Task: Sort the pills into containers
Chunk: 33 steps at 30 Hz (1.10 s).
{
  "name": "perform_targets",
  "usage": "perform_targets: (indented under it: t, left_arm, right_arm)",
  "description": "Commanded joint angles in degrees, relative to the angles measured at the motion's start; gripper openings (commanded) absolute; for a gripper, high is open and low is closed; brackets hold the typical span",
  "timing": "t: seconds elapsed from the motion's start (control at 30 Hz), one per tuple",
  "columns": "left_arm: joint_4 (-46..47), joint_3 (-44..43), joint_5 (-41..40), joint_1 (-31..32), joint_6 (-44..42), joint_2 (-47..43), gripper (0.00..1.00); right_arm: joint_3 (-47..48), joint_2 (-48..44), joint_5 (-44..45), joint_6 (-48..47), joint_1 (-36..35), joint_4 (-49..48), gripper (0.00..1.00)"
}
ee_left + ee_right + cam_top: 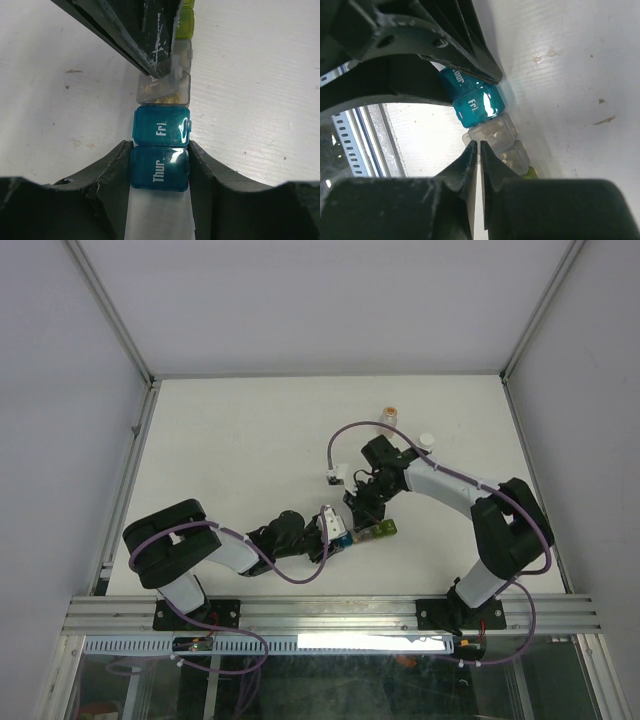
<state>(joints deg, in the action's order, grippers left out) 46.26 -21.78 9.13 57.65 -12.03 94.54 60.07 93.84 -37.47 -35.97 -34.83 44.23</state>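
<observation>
The containers [366, 533] are a short strip of joined compartments lying on the white table. My left gripper [159, 151] is shut on the blue "Thur" end compartment [160, 172], one pad on each side. Beside it is the teal "Fri" compartment [161, 126], then a grey one [172, 95] whose clear lid is tilted up, with yellowish pills [165, 99] showing inside. My right gripper [479, 145] is shut, its tips against that lid's tab [470, 136]. Pale pills [495, 131] show through the clear compartments. The yellow-green end [185, 22] lies beyond.
A small amber bottle [390, 416] and a white cap [427, 439] stand at the back right of the table. The metal rail [330, 615] with both arm bases runs along the near edge.
</observation>
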Motion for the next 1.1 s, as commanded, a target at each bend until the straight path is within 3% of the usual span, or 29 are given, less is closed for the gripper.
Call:
perform_targets:
  t: [0.0,0.37,0.47,0.6,0.73,0.8,0.9,1.07]
  left_arm:
    - [0.58,-1.58,2.06,-0.39,-0.55,0.12,0.14]
    - [-1.01,-2.38,2.82,-0.43,-0.36,0.04,0.12]
    - [-0.92,-2.30,3.06,-0.43,-0.23,0.03,0.12]
    - [-1.18,-2.54,3.18,-0.43,-0.01,-0.43,0.14]
    - [-1.32,-3.12,2.73,-0.43,1.58,-1.59,0.38]
    - [-1.23,-3.41,1.90,-0.43,3.00,-2.43,0.58]
    - [-1.24,-3.76,0.72,-0.43,5.74,-4.16,0.98]
    - [-1.46,-2.78,-0.57,-0.52,12.31,-10.34,0.99]
  right_arm:
    - [-0.07,-3.68,0.15,0.72,-1.08,-2.62,0.08]
    - [-1.77,6.10,18.55,2.87,-3.72,-4.76,0.03]
    - [-0.90,4.62,13.65,3.17,-2.35,-4.27,0.04]
    - [1.52,-0.53,-6.98,0.52,3.77,0.60,0.10]
    - [0.99,-9.27,-13.08,-1.32,9.57,0.18,0.22]
    - [0.12,-12.70,-15.00,-1.39,13.34,-0.65,0.30]
    - [-1.24,-16.80,-17.34,-1.46,17.27,-1.97,0.38]
    - [-2.30,-21.66,-19.46,-1.76,20.65,-3.20,0.45]
